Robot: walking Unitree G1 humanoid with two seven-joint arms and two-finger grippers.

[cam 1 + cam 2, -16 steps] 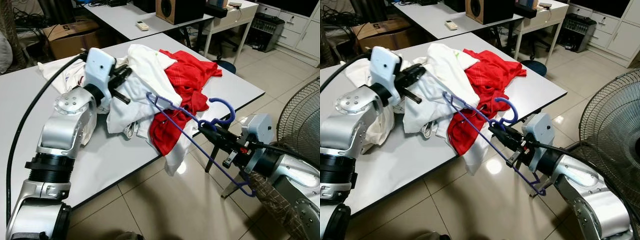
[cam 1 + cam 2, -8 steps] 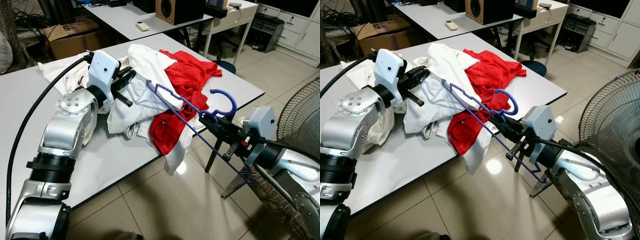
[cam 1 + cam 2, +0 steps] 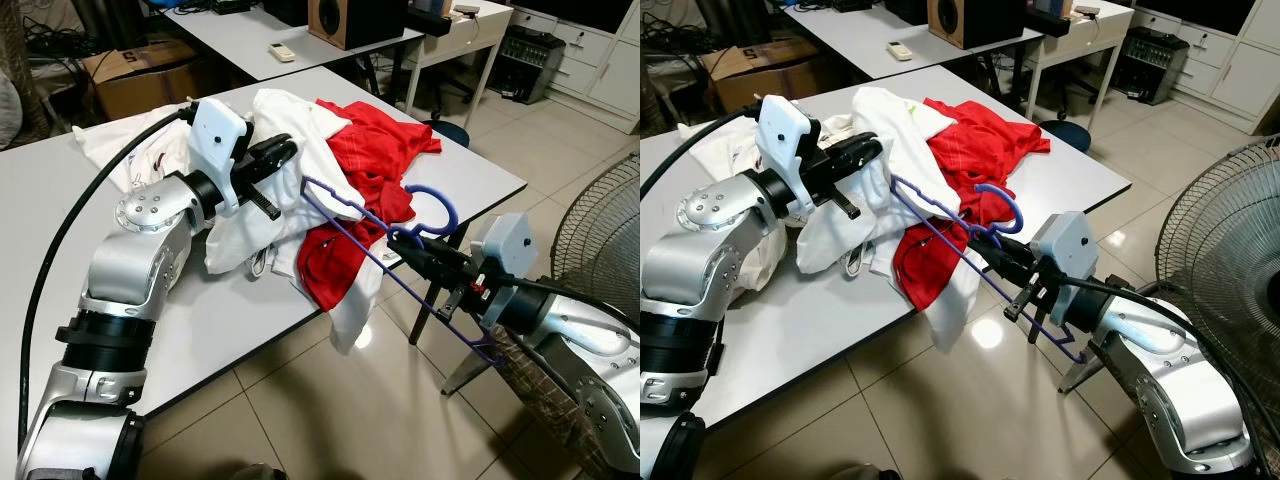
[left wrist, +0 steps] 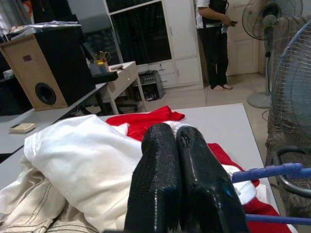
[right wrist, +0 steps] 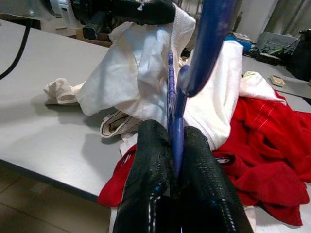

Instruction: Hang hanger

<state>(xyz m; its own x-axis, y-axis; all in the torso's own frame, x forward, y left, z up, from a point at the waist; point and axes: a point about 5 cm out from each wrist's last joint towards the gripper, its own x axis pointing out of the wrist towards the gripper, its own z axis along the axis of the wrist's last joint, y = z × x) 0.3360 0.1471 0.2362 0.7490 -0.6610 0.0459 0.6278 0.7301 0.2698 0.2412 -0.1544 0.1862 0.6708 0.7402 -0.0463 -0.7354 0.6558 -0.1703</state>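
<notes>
Tiled flooring and white office furniture surround a pale grey rectangular bench (image 3: 230, 320) that carries a heap of clothing: a rumpled white cotton garment (image 3: 290, 130) lying partly over a bright red shirt (image 3: 375, 165), whose lower part spills over the bench's front edge. The right hand (image 3: 405, 252), reaching in from beyond that edge, has its two black fingers clamped on the thin blue plastic clothes hanger (image 3: 940, 222) just below its hook; in the right wrist view the blue wire (image 5: 175, 121) runs up between the two pressed fingers. From there the hanger's frame slants up over the red shirt, with its far corner close beside the left hand, while its other end hangs out past the bench above the floor. The left hand (image 3: 283, 150) hovers over the white garment with its fingers pressed together, holding the garment's edge. A wooden speaker box (image 3: 975, 15) stands on another bench behind, and a wire-caged floor fan (image 3: 1230, 240) stands on the robot's right.
</notes>
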